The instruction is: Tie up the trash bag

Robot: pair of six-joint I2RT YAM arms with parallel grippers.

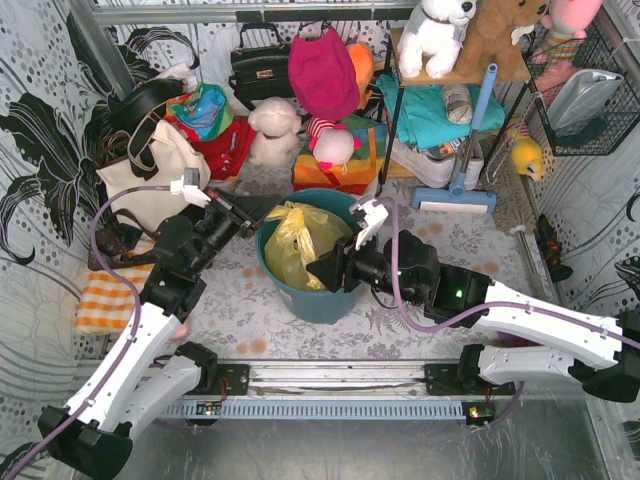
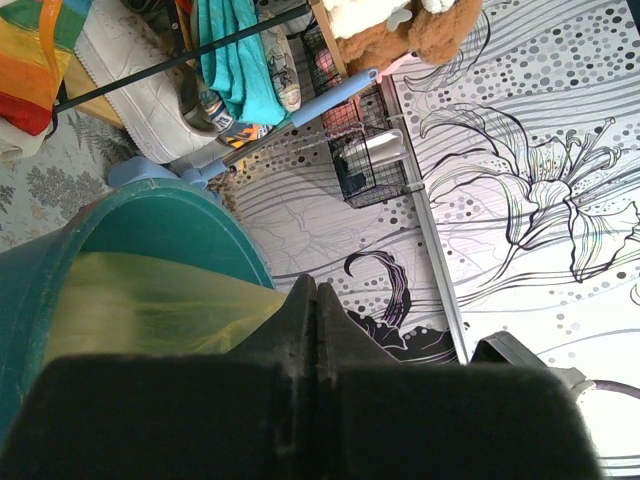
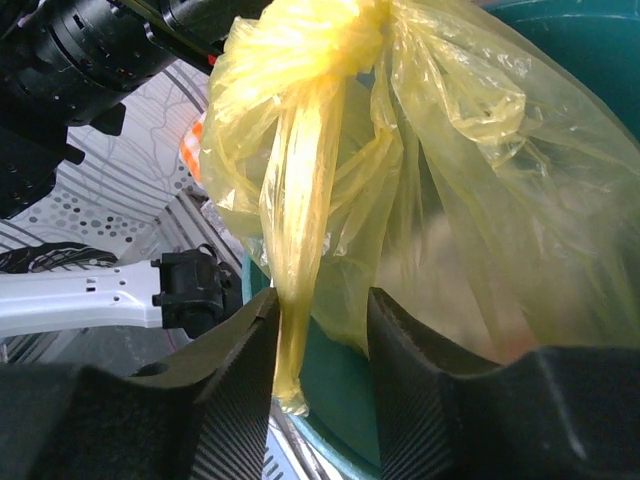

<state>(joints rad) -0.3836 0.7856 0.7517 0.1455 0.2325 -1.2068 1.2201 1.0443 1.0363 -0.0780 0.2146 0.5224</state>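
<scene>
Two grippers, one bag and one bin are being listed here, from the left.

Item 1: the left gripper (image 2: 316, 325) is reaching to the left side of the bin's mouth. It is pressing its jaws flat together with no gap showing. Yellow film is running right up to one finger, but whether any of it is being pinched cannot be told.

Item 2: the trash bag (image 1: 293, 243), thin yellow plastic, is sitting inside the teal bin (image 1: 330, 300) at the middle of the table (image 1: 240, 330). It is standing up above the rim, and something pale is showing through its wall. Its mouth is bunching into a tight twisted gather (image 3: 335, 22) at the top. This is reading as a first knot or a close wrap; which one cannot be told. One loose tail (image 3: 290, 250) is hanging down from that gather.

Item 3: the right gripper (image 3: 320, 310) is sitting at the bin's right front with its jaws parted. The tail is dangling in the gap between them, close against one finger, and is not being clamped.

Status, as a judgement: the gathering is looking done and the neck is looking closed. The cinching of the knot, and perhaps a second throw to lock it, is looking like the work left.
</scene>
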